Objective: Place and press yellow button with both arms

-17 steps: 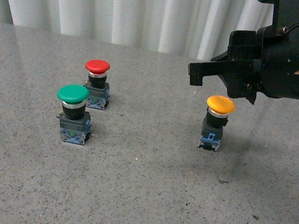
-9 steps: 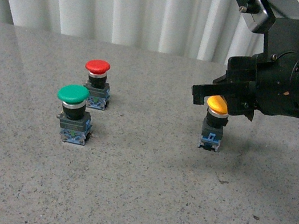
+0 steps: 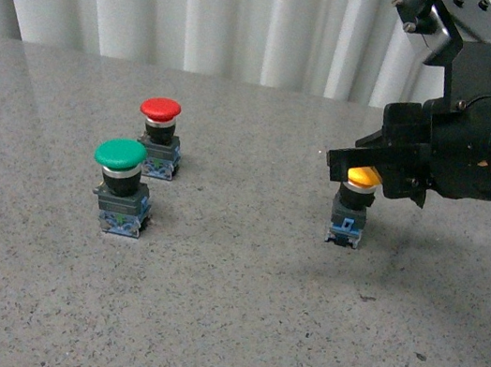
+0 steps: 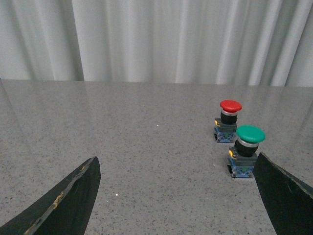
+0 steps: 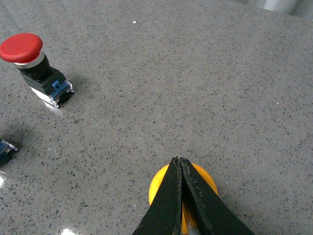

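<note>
Right now I see the yellow button (image 3: 362,176) at right of centre in the front view, directly under my right tool (image 3: 347,166), whose fingers are pressed together over the cap. It stands upright on the tabletop (image 3: 223,313), cap up. My left tool (image 4: 176,196) is spread wide.

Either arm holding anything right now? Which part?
Nothing held. Right gripper has its jaws shut together over the yellow button's cap, not around it. Left gripper is open, off to the side.
</note>
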